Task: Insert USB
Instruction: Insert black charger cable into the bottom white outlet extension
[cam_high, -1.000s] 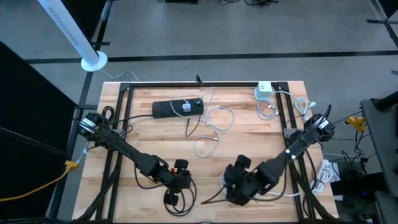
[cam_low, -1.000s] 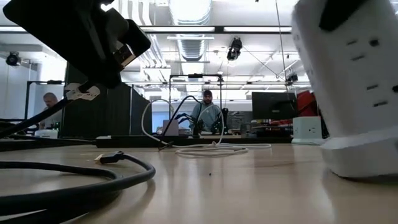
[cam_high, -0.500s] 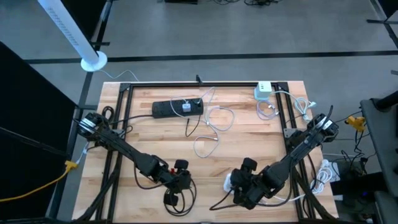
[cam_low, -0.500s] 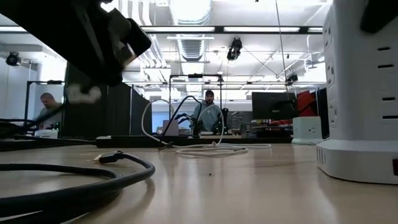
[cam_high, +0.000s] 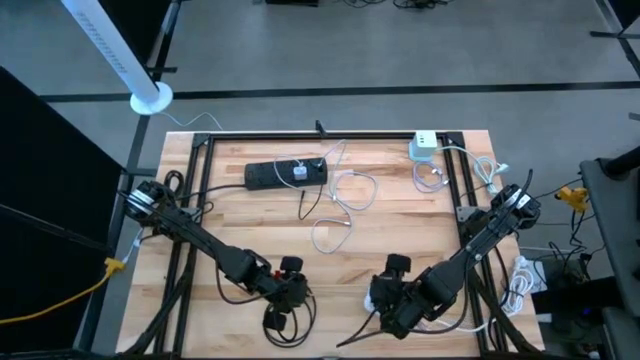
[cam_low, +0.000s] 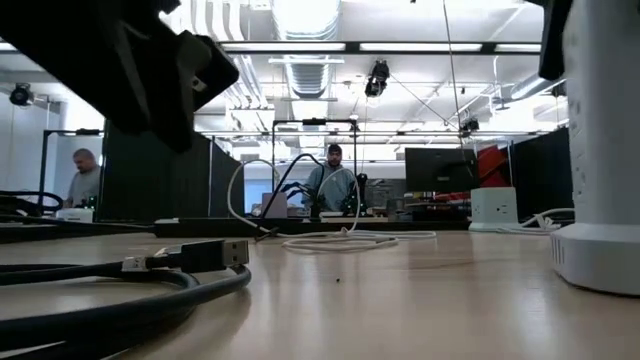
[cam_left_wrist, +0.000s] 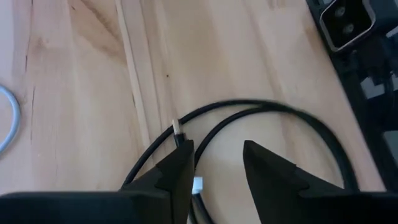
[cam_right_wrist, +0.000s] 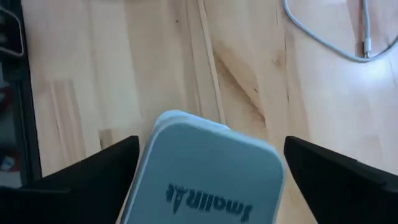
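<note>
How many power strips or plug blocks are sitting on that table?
3. A black power strip lies at the far middle, a small white plug block sits at the far right corner, and a white tower stands between the right gripper's open fingers.

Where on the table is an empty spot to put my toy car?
Bare wood lies between the black power strip and the left hand, toward the left edge. The middle is crowded with white cables; the near edge holds a black cable and the white power tower.
</note>
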